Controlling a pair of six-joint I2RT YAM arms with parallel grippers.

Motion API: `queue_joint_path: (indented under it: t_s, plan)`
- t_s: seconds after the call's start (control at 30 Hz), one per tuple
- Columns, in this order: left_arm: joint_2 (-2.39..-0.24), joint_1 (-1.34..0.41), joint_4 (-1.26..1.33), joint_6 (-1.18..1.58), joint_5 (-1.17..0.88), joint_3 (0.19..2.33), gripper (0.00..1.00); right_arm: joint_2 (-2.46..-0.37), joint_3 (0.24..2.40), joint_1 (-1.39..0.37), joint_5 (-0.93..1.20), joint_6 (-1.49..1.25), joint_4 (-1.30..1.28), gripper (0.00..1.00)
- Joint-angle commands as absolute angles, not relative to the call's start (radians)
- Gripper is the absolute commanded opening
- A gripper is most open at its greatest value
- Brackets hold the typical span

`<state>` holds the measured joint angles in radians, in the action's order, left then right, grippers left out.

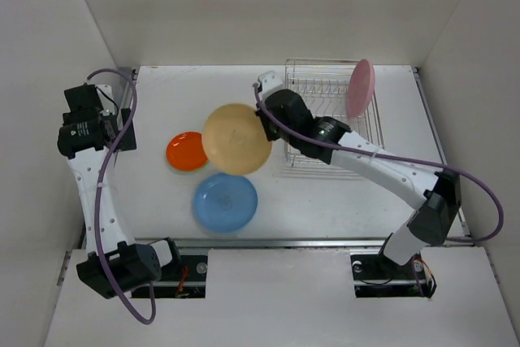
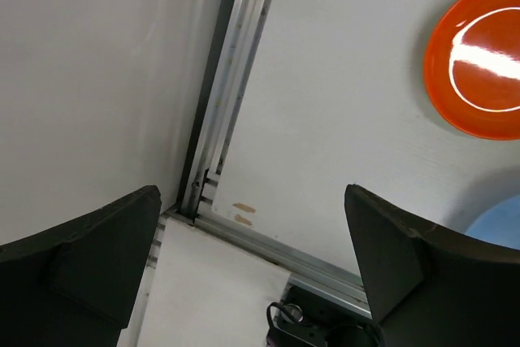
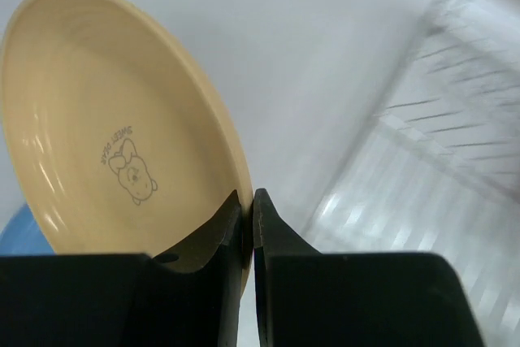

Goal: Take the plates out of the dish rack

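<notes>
- Top view: the right gripper (image 1: 266, 122) carries the pale yellow plate (image 1: 236, 138) left of the dish rack (image 1: 325, 119). In this view the plate overlaps the edge of the orange-red plate (image 1: 186, 151) and sits just far of the blue plate (image 1: 225, 201), both of which lie on the table (image 1: 341, 193). To do this step well, level the plate, lower it slowly onto a bare spot or squarely onto a larger plate, and let go only once it rests. The pink plate (image 1: 360, 87) stands upright in the rack's far right end. The left gripper (image 1: 85, 115) hangs by the left wall, well apart from the plates.
- Left wrist view: the left gripper (image 2: 252, 258) has its fingers spread wide with nothing between them. The orange-red plate (image 2: 479, 71) lies at far right.
- Right wrist view: the right gripper (image 3: 249, 201) is clamped on the near rim of the pale yellow plate (image 3: 97, 136), which is tilted on edge. The rack (image 3: 439, 119) is a blur at right.
</notes>
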<state>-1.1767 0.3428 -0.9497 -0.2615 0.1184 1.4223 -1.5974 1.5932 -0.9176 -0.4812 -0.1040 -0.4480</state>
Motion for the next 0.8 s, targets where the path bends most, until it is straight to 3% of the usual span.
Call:
queue_joint_path:
  t_s: [0.0, 0.1, 0.23, 0.5, 0.77]
  plan:
    - [-1.215, 0.35, -0.917, -0.281, 0.222, 1.405, 0.95, -1.632, 1.491, -0.908, 0.078, -0.195, -0.345, 0.0]
    - [-1.215, 0.35, -0.928, -0.25, 0.146, 1.396, 0.95, -1.715, 1.431, -0.908, 0.271, -0.233, -0.252, 0.0]
    - [-1.233, 0.35, -0.948, -0.239, 0.092, 1.396, 0.95, -1.796, 1.431, -0.917, 0.354, -0.251, -0.252, 0.0]
    - [-1.243, 0.35, -0.957, -0.239, 0.078, 1.378, 0.96, -1.953, 1.431, -0.908, 0.318, -0.27, -0.242, 0.0]
    - [-1.243, 0.35, -0.957, -0.25, 0.066, 1.378, 0.96, -1.979, 1.427, -0.908, 0.219, -0.261, -0.298, 0.0]
